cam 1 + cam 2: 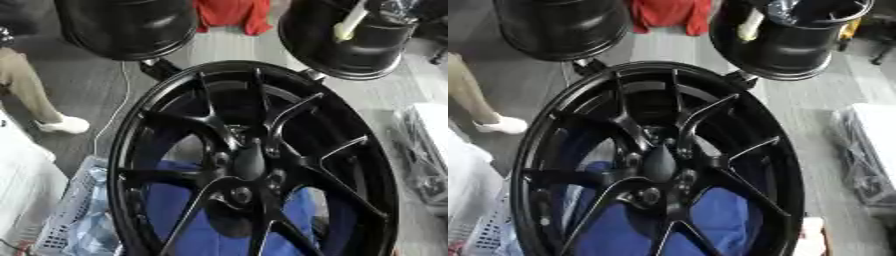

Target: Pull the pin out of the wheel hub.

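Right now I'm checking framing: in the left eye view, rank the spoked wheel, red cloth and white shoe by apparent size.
1. spoked wheel
2. red cloth, cut off at the top edge
3. white shoe

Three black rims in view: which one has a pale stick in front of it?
The upper-right rim: a pale stick is held in front of it. The upper-left rim shows none, nor does the big spoked wheel in front.

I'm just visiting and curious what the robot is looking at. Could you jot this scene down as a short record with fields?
main object: black wheel rim, spokes toward the camera
hub: centre of the rim, with bolt holes around it
pin: perhaps the dark cone at the hub's centre
behind the spokes: blue cloth
farther back: two more black rims
lower left: white basket
robot's hands: right one partly in view at the upper right, with a pale stick
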`<state>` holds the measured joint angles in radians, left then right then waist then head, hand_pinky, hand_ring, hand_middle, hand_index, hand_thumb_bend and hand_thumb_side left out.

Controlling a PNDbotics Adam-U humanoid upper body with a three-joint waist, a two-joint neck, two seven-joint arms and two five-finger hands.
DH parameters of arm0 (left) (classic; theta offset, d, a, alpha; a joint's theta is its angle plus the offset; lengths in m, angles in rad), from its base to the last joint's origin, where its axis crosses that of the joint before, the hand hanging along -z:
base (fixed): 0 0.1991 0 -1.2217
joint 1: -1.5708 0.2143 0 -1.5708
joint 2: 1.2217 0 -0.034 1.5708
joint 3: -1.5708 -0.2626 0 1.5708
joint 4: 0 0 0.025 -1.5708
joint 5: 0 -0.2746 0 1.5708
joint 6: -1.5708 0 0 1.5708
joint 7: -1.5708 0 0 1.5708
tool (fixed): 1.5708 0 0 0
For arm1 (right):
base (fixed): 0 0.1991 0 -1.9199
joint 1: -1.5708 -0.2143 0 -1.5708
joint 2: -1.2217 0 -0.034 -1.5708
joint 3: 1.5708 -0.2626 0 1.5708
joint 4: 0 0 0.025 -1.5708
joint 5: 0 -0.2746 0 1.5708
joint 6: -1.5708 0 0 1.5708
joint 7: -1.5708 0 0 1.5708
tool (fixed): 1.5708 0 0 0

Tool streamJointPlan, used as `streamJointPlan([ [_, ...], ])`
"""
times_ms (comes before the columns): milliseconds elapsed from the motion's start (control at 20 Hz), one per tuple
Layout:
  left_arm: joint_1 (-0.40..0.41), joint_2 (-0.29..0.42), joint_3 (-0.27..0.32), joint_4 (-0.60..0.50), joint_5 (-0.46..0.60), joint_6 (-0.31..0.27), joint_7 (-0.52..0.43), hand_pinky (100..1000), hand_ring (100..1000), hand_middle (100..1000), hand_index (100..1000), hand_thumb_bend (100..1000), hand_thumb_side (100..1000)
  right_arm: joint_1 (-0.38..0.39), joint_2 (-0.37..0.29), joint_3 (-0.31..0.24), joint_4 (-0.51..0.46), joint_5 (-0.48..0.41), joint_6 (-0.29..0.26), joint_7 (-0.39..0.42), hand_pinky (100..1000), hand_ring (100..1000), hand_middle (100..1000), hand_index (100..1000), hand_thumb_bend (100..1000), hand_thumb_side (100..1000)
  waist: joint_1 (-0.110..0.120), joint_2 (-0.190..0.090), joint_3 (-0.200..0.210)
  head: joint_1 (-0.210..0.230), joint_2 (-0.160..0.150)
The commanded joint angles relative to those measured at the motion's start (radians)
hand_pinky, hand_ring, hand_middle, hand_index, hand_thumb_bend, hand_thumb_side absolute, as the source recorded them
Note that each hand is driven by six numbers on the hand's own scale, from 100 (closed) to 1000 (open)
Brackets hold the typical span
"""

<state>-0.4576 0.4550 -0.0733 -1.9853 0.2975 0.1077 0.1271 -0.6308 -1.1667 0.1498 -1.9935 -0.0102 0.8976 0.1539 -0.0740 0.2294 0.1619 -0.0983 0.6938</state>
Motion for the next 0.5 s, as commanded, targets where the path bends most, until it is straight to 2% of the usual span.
streamJointPlan([
  [50,-0.006,0.029,0.017,-0.015,-0.01,-0.003,0.009,712,626,587,703,100,633,0.105,-0.082,-0.122,-0.007,0.003,0.009,-0.118,350,498,470,304,100,100,0.008,-0.024,-0.008,0.013,0.008],
  [250,0.003,0.033,0.022,-0.015,-0.013,-0.004,0.015,712,626,587,703,100,632,0.304,-0.079,-0.225,-0.007,-0.05,0.009,-0.317,339,494,471,299,100,100,0.014,-0.029,-0.026,0.026,0.019],
  [500,0.013,0.037,0.026,-0.015,-0.017,-0.005,0.021,713,626,587,702,100,631,0.505,-0.039,-0.296,0.067,-0.202,0.009,-0.609,360,505,484,314,100,100,0.014,-0.042,-0.042,0.039,0.035],
])
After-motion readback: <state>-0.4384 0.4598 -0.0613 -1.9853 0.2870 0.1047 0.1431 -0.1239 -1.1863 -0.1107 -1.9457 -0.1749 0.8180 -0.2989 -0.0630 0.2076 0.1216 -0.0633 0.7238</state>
